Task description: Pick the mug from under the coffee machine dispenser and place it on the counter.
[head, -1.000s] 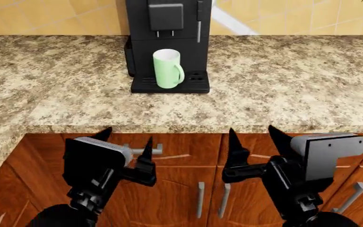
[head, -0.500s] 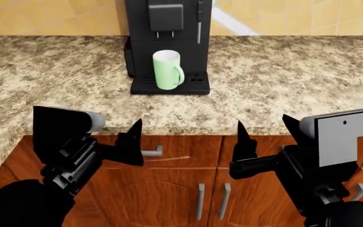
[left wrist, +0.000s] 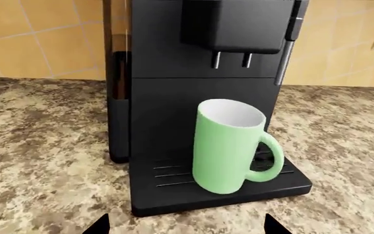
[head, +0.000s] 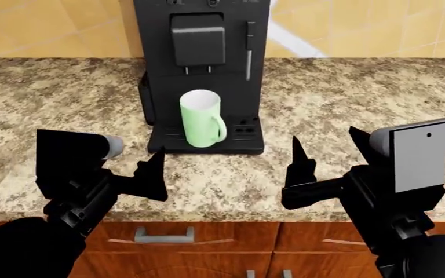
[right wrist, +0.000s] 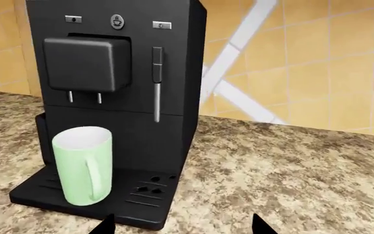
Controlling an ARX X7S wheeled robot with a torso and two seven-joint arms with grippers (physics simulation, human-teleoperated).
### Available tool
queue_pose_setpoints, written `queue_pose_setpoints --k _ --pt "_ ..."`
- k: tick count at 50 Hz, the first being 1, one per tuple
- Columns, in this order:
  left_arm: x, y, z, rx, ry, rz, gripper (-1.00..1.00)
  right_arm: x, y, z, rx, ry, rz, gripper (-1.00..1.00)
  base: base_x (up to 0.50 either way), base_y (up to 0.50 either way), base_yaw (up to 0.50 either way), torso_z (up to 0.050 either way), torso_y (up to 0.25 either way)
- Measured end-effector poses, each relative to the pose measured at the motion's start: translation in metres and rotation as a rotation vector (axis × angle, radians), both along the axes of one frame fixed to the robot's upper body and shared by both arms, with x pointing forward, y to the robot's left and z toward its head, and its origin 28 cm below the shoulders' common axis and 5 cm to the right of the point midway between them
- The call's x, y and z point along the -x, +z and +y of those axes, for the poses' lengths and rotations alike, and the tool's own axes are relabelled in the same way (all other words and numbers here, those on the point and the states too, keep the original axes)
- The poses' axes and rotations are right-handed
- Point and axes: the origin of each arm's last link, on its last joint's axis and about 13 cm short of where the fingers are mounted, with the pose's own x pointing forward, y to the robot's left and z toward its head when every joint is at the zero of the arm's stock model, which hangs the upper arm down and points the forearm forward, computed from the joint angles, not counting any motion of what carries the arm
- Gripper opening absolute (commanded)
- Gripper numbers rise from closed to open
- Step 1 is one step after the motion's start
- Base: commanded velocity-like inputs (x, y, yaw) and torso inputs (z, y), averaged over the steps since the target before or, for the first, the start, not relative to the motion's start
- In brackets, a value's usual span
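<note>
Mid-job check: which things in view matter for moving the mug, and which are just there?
Job: mug, coffee machine dispenser, counter, left gripper, right gripper.
Just there: steam wand, cabinet handle, tiled wall.

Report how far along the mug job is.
Done: nothing yet. The mug stands upright on the drip tray under the dispenser, untouched. In hand: both the left gripper and right gripper are open, empty and hover over the counter short of the machine. Left: reach, grasp, lift out, set on the counter.
</note>
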Motion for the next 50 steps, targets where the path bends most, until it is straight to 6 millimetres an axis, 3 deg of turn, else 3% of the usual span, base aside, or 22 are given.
queue_pose_setpoints --k 18,50 --pt "-0.002 -0.002 0.001 -0.004 0.006 0.008 1.00 0.000 0.002 0.000 0.010 0.006 -0.006 1.00 0.50 0.00 0.00 0.000 0.001" --pt "-0.005 -0.007 0.003 0.002 0.019 0.022 1.00 0.006 -0.003 0.014 -0.006 0.258 0.089 1.00 0.00 0.00 0.00 0.000 0.000"
